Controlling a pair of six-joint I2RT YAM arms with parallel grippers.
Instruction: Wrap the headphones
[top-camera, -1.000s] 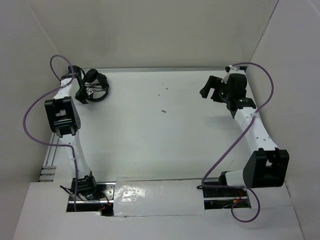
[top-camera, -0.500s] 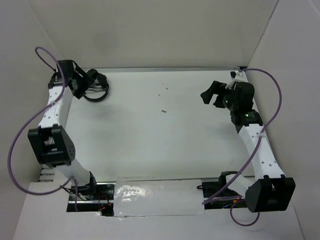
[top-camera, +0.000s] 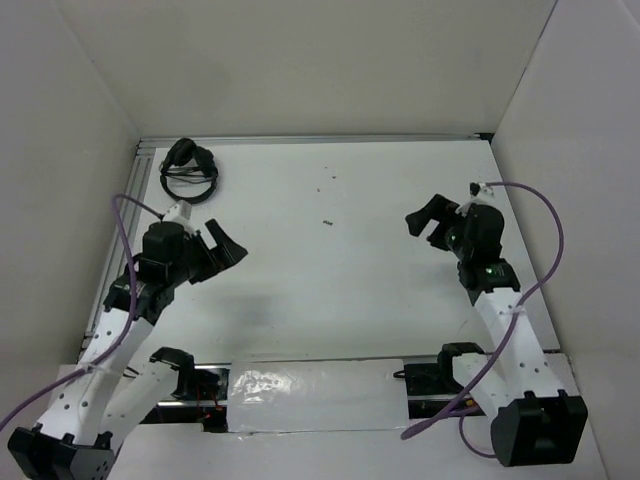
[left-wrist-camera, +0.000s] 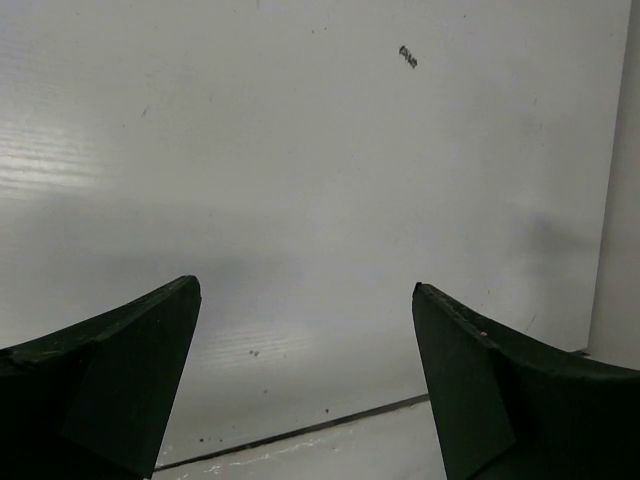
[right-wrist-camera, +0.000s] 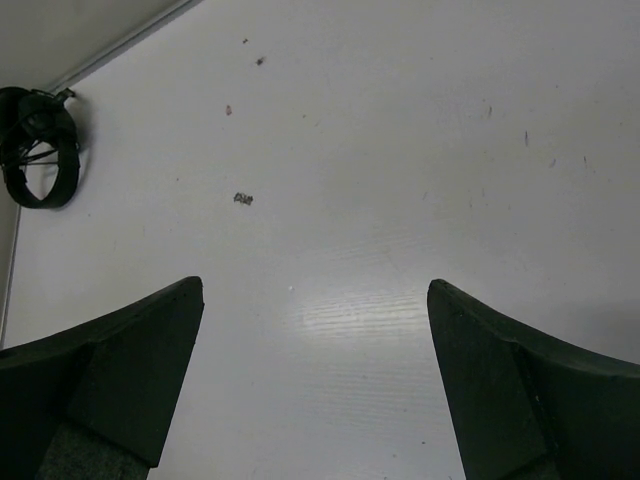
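Observation:
The black headphones (top-camera: 189, 171) lie in the table's far left corner, their cord looped around them; the right wrist view also catches the headphones (right-wrist-camera: 38, 146) at its upper left. My left gripper (top-camera: 226, 248) hangs open over the left middle of the table, well in front of the headphones, with nothing between its fingers (left-wrist-camera: 110, 370). Over the right side my right gripper (top-camera: 432, 220) stands open and empty too, its fingers (right-wrist-camera: 520, 390) wide apart above bare table.
A small dark speck (top-camera: 328, 222) lies near the table's middle, and another speck (top-camera: 332, 179) sits farther back. White walls close in the table on the left, back and right. A foil-covered strip (top-camera: 315, 395) runs along the near edge between the arm bases.
My left gripper has let go of the headphones, opened and pulled back from the far left corner toward the middle of the table. The right arm has drawn back and down somewhat.

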